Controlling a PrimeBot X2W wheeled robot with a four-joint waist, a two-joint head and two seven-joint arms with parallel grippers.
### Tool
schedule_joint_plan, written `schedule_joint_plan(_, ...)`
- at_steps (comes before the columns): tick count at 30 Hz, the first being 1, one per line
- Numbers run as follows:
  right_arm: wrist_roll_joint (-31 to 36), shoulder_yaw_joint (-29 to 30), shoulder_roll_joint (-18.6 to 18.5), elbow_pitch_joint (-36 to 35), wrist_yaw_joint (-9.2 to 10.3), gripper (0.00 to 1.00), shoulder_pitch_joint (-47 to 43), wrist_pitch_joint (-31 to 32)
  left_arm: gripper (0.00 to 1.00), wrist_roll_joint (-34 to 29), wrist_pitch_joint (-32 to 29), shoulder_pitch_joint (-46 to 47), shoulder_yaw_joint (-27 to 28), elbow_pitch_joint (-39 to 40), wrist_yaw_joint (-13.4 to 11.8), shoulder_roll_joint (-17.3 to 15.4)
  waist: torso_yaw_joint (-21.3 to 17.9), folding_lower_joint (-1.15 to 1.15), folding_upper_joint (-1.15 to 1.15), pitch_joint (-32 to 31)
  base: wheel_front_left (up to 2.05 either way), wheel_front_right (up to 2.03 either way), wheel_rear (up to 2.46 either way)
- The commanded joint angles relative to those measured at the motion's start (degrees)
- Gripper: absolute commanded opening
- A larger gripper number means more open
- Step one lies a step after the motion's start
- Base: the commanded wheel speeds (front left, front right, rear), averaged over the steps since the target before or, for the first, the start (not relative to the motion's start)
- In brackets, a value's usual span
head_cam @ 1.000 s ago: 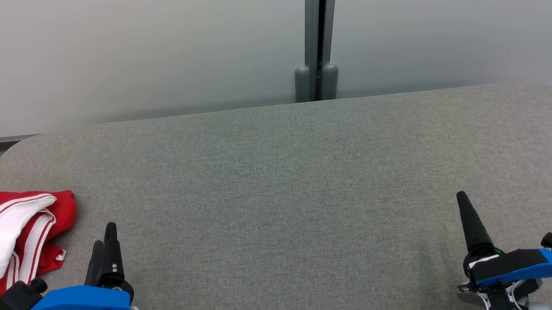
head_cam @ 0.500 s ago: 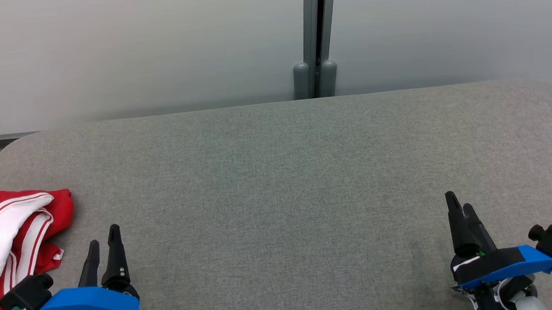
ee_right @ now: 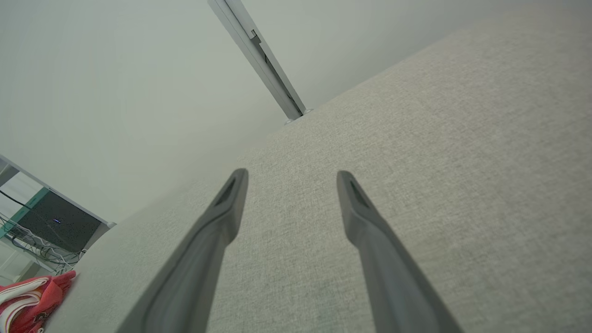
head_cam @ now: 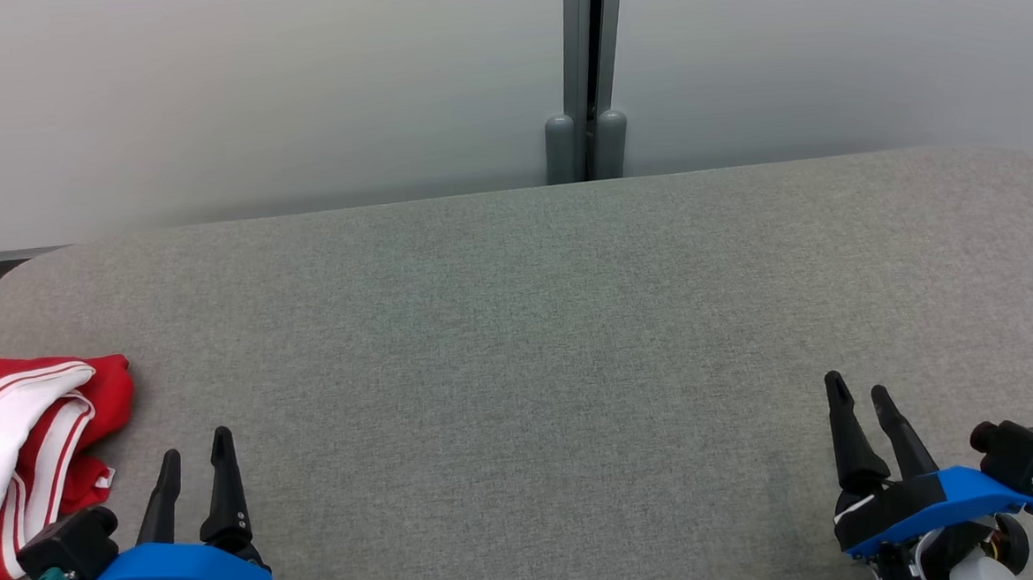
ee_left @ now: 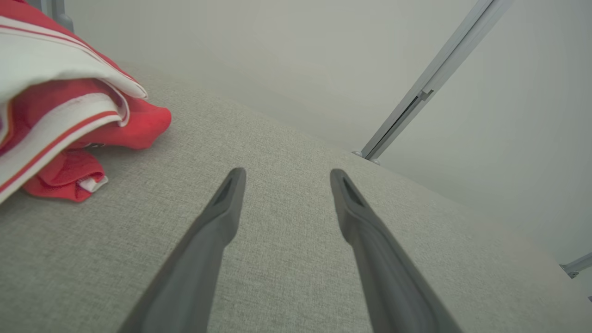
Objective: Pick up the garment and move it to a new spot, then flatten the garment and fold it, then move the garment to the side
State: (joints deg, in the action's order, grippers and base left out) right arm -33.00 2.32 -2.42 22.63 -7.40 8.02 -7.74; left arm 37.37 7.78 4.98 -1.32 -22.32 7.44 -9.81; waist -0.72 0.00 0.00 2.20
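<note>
My left pincer (head_cam: 196, 443) stands apart and empty over the grey worktop (head_cam: 518, 325), just beside the crumpled red-and-white garment (head_cam: 45, 412), which lies at the worktop's left edge. My right pincer (head_cam: 856, 384) is also apart and empty, well away at the right.

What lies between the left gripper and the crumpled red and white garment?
Only bare grey fabric surface; the left gripper and the red and white garment are apart, as the left wrist view shows.
</note>
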Motion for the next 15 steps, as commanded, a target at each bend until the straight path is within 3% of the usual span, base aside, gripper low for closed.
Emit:
schedule_joint_plan(1, 1.72, 0.08, -0.41, -0.39, -0.12, 1.00, 1.37, -0.61, 1.00, -1.53, 0.54, 0.60, -0.38, 0.16, 0.04, -0.56, -0.03, 0.00, 0.00, 0.01, 0.00, 0.00, 0.00)
schedule_joint_plan(15, 10.58, -0.24, -0.50, -0.32, -0.13, 1.00, 1.54, -2.62, 1.00, -10.19, 2.60, 1.03, -0.95, -0.40, 0.05, -0.95, -0.12, 0.00, 0.00, 0.21, 0.00, 0.00, 0.00)
